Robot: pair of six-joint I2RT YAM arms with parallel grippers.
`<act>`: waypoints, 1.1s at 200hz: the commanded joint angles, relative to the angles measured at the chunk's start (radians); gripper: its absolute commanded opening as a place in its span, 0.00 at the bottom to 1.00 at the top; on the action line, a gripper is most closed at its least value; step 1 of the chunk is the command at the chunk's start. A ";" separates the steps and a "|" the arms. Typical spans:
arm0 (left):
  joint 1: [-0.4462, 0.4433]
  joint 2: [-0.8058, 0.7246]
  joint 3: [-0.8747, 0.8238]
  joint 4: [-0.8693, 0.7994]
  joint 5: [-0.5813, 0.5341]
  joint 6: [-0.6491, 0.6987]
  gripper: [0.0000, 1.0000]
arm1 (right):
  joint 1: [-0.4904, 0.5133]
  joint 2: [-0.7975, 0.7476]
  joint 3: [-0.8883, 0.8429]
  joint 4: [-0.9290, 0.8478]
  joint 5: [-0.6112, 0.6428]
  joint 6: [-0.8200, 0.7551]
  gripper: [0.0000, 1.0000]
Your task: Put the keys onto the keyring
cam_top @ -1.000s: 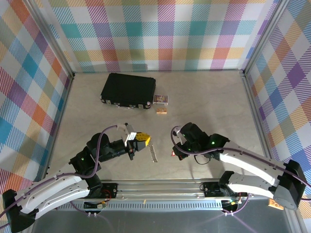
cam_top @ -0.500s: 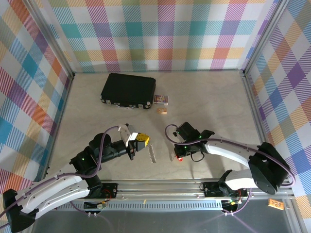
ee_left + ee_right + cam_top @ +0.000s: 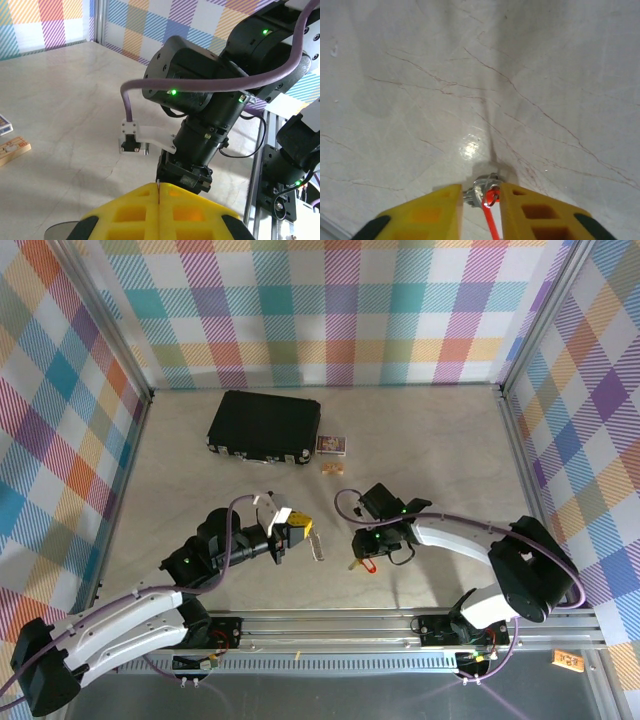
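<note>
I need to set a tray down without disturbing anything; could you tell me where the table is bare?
Bare: the far right, from the card box and tan block to the right wall; also the left strip beside the black case. Crowded: near centre, where the left gripper, keys, keyring and right gripper cluster.

Right gripper (image 3: 481, 200) swung left, jaws now parted around keyring (image 3: 489, 196); left gripper (image 3: 303, 530) shifted keys (image 3: 317, 548) rightward.

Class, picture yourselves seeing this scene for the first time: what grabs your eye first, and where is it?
Toward the near middle of the table, the shut left gripper appears to hold silvery keys, while a red keyring sits between the jaws of the right gripper. A black case lies at the back, under bright checked walls.
</note>
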 commanded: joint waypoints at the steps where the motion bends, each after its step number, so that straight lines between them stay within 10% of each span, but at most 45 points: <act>1: 0.022 -0.001 -0.014 0.111 0.050 -0.032 0.00 | -0.013 -0.034 0.051 -0.089 0.009 -0.015 0.32; 84: 0.049 -0.004 -0.067 0.175 0.061 -0.062 0.00 | -0.042 0.142 0.302 -0.456 0.008 -0.067 0.33; 220: 0.062 -0.029 -0.088 0.206 0.086 -0.078 0.00 | 0.036 0.182 0.223 -0.317 0.070 0.014 0.28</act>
